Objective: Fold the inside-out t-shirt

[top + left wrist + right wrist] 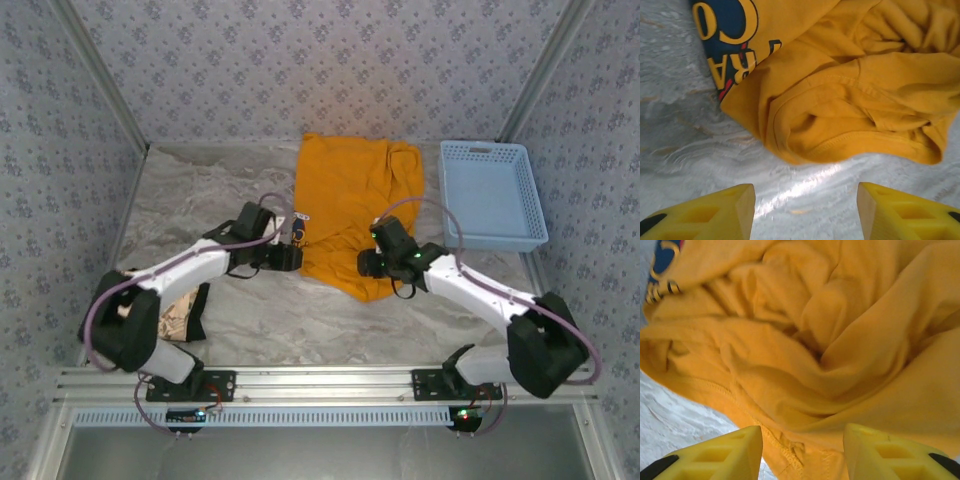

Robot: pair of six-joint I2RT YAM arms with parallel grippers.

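Observation:
The orange-yellow inside-out t-shirt (355,205) lies crumpled in a long heap at the middle back of the marble table. A bit of its dark blue graphic (727,30) peeks out at the shirt's left edge. My left gripper (296,258) sits at the shirt's near-left edge. In the left wrist view it is open (806,200), bare table between its yellow fingers and the folded hem (850,135) just ahead. My right gripper (364,263) hovers over the shirt's near corner, open (802,440), with rumpled cloth (830,340) under and between its fingers, not pinched.
A light blue plastic basket (493,195) stands at the back right, close to the shirt's right side. A beige cloth with a dark edge (185,318) lies by the left arm's base. Patterned walls close in the table on three sides.

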